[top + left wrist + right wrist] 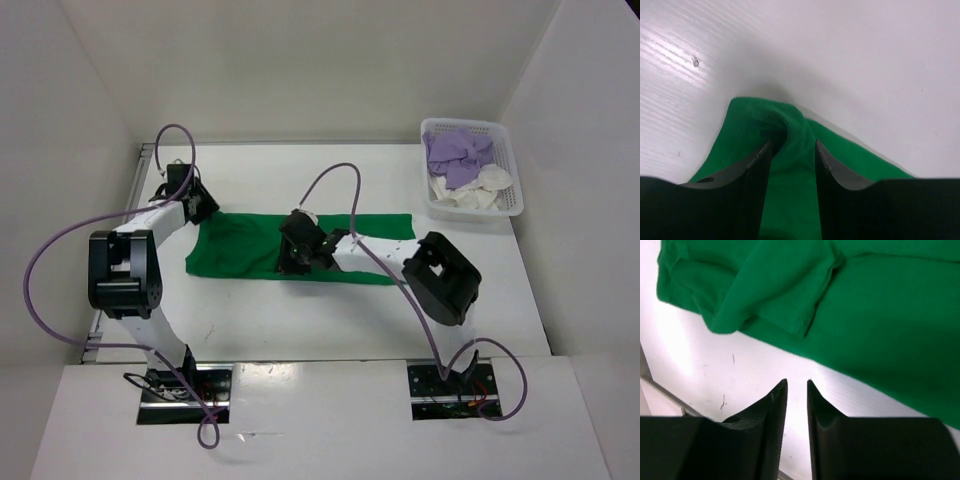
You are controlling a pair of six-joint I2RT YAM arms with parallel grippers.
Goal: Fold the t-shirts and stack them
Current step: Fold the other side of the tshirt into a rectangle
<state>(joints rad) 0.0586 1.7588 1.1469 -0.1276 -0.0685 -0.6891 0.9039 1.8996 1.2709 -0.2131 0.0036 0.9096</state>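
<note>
A bright green t-shirt [240, 252] lies spread in a long band across the middle of the table. My left gripper [205, 207] is at its far left corner. In the left wrist view the gripper [792, 142] is part open over a raised ridge of the green t-shirt [747, 122]. My right gripper [284, 267] hangs at the shirt's near edge. In the right wrist view it [797, 381] is slightly open with only bare table in the gap, just short of the green t-shirt [880, 315]. A lavender t-shirt [455, 155] and a cream-white t-shirt [482, 188] lie crumpled in the basket.
The white lattice basket [475, 211] stands at the table's far right corner. White walls enclose the table on the left, back and right. Purple cables loop above both arms. A folded sleeve [775, 300] shows in the right wrist view.
</note>
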